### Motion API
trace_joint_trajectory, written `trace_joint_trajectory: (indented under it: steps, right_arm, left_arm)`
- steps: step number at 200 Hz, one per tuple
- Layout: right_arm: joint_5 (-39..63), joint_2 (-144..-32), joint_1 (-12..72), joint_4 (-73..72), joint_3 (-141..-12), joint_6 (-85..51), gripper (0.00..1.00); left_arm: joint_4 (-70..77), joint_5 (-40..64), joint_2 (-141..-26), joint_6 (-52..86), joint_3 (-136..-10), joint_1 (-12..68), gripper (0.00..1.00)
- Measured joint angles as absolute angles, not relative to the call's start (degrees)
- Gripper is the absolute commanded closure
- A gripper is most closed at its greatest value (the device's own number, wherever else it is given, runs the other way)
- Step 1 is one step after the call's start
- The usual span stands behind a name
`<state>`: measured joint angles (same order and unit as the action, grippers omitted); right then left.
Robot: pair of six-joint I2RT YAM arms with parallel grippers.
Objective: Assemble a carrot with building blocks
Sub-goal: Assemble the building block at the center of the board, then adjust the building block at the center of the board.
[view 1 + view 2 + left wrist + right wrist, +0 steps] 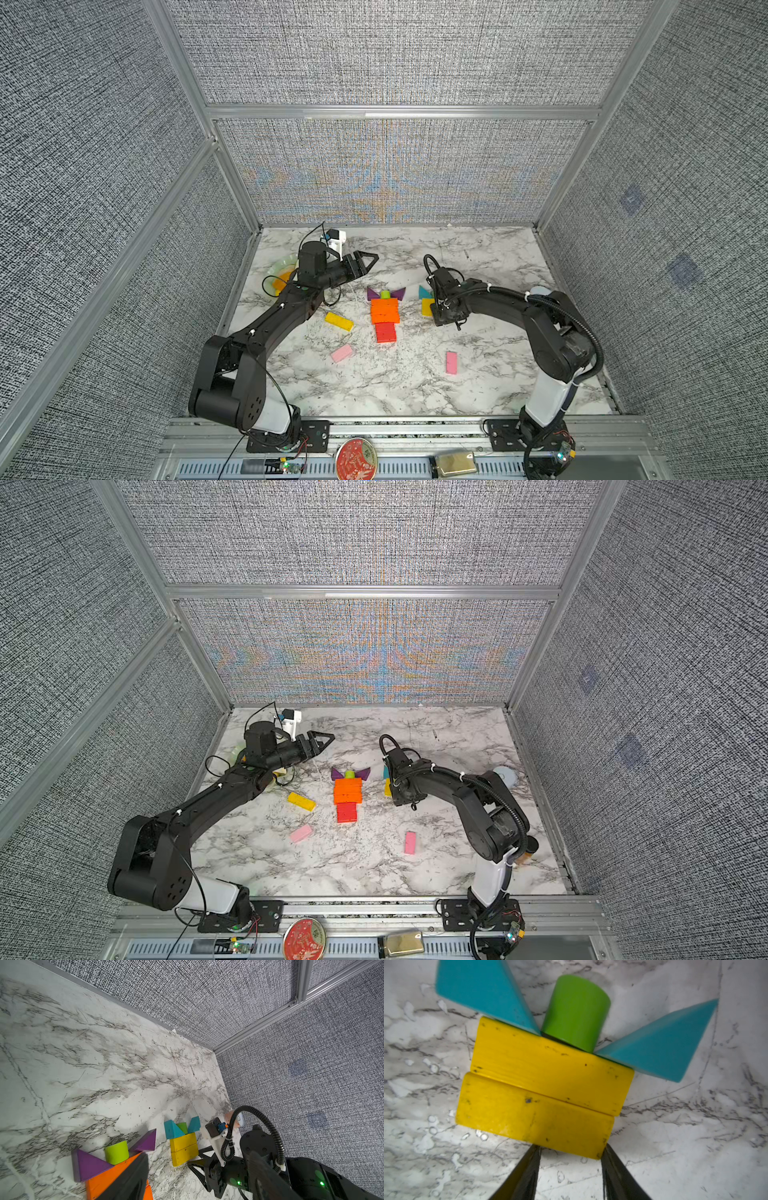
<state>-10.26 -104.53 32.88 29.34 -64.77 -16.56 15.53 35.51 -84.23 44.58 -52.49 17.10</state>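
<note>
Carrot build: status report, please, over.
Left gripper open, empty, clear of the blocks. Right gripper open, tips at near yellow bar of teal-topped figure. Orange carrot laid out; loose yellow bar, pink bars unplaced. Nothing blocking.

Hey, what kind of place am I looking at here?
Probably a robotics lab test cell: a left arm and right arm bolted to a metal rail, a marble-patterned tabletop, grey fabric panels in aluminium framing around it.

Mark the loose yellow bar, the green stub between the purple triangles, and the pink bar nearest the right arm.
loose yellow bar [339, 322]: in a top view, centre of top face.
green stub [385, 294]: in a top view, its middle.
pink bar [451, 363]: in a top view, centre of top face.
</note>
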Motion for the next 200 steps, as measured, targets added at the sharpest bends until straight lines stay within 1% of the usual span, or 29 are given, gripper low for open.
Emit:
trace_joint_trajectory:
  steps: [62, 98, 107, 131, 143, 166, 200]
  right_arm:
    - [-11.2, -103.0, 33.2, 29.8, -64.8, -16.6, 0.48]
    - [-13.6, -100.1, 37.8, 31.4, -66.7, -17.9, 0.35]
    - [-14.6, -100.0, 39.2, 31.5, -67.6, -18.8, 0.33]
    - [-15.9, -100.9, 41.1, 31.6, -68.9, -20.5, 0.29]
    - [-19.2, -104.0, 41.6, 32.9, -71.6, -22.4, 0.28]
    - [-22.3, -108.9, 42.7, 32.6, -74.0, -24.4, 0.27]
    - [-25.0, -110.7, 43.3, 32.6, -75.1, -24.9, 0.27]
  left_arm:
    - [15.5, 35.5, -84.3, 44.5, -52.5, 17.1, 0.23]
    - [15.3, 35.3, -84.3, 44.3, -52.7, 17.1, 0.23]
    - [15.1, 34.8, -84.3, 44.1, -52.9, 17.1, 0.23]
    - [14.8, 34.4, -84.1, 43.5, -53.3, 17.0, 0.23]
    - [14.0, 33.4, -83.6, 42.8, -53.3, 17.0, 0.23]
    - [13.3, 32.3, -83.1, 41.8, -53.4, 17.0, 0.23]
    - [13.0, 31.7, -83.1, 41.6, -53.4, 17.0, 0.23]
